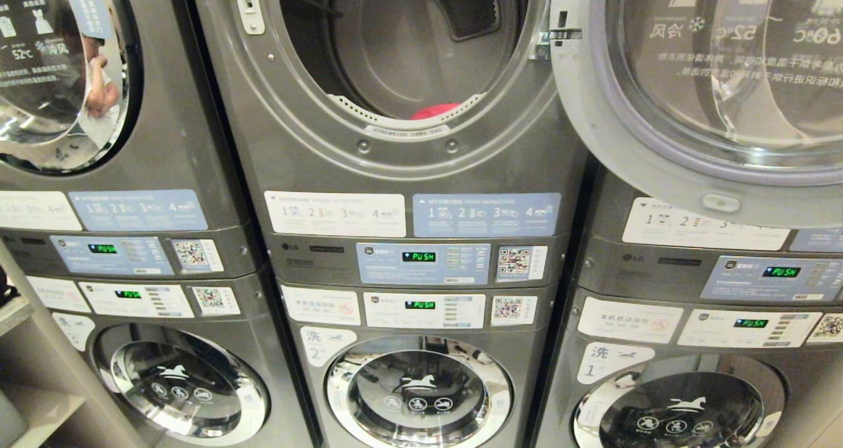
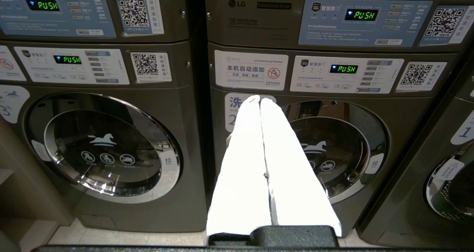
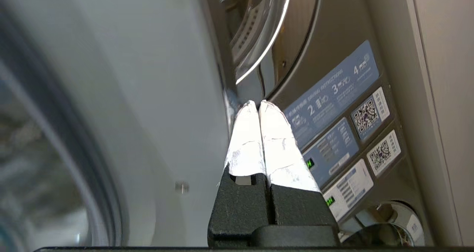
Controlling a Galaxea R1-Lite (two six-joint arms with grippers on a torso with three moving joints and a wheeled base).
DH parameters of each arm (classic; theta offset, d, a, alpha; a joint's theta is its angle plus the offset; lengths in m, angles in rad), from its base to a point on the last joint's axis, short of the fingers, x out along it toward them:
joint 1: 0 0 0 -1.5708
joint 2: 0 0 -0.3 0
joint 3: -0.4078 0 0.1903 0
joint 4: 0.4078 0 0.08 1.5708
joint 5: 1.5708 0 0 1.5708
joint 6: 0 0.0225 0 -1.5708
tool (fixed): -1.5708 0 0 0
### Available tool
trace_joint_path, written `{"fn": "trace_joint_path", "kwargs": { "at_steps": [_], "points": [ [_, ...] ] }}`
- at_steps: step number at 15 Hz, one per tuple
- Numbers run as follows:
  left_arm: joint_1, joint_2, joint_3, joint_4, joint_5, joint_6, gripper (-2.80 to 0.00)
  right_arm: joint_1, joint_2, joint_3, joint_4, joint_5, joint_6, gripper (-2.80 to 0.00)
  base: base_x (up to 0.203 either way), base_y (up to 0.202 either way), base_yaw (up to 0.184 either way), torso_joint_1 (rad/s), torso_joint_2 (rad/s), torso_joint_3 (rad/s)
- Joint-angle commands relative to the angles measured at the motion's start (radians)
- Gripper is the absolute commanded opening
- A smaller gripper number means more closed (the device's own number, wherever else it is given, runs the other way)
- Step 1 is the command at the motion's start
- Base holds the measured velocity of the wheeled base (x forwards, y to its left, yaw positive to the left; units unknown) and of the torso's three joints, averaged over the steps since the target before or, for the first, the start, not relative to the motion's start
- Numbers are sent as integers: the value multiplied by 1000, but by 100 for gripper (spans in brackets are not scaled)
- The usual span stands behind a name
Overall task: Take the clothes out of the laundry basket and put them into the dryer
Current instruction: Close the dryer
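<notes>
The middle dryer (image 1: 402, 59) stands in the upper tier of the bank of machines, its round mouth facing straight out toward the robot. Its door (image 1: 698, 99) is swung wide to the three o'clock side, the glass overlapping the neighbouring machine. Inside the drum, a red garment (image 1: 436, 111) lies low at six o'clock, just behind the perforated lip; only a small hump of it shows, so its long axis cannot be told.

The right gripper (image 3: 258, 103) has its foil-wrapped fingers pressed together, empty, the tips just beside the edge of the open door, with the instruction labels (image 3: 333, 92) of the machine beyond it at three o'clock.

The left gripper (image 2: 258, 98) has its white fingers closed flat against each other, holding nothing, pointing toward the middle washer (image 2: 333, 152) in the lower tier.
</notes>
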Motion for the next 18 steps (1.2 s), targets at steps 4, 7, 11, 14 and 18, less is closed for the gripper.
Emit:
{"fn": "trace_joint_path", "kwargs": {
  "at_steps": [4, 7, 11, 14, 18],
  "points": [
    [0, -2, 0, 0, 0, 0, -280, 97, -190, 204, -126, 47, -38, -280, 0, 0, 0, 0, 0, 0],
    [0, -2, 0, 0, 0, 0, -280, 172, -292, 268, -150, 57, -42, -280, 0, 0, 0, 0, 0, 0],
    [0, -2, 0, 0, 0, 0, -280, 202, -523, 400, -154, 82, -112, -280, 0, 0, 0, 0, 0, 0],
    [0, -2, 0, 0, 0, 0, -280, 204, -726, 458, -67, 48, -153, -280, 0, 0, 0, 0, 0, 0],
    [0, -2, 0, 0, 0, 0, -280, 205, -924, 467, 129, -31, -179, -280, 0, 0, 0, 0, 0, 0]
  ]
}}
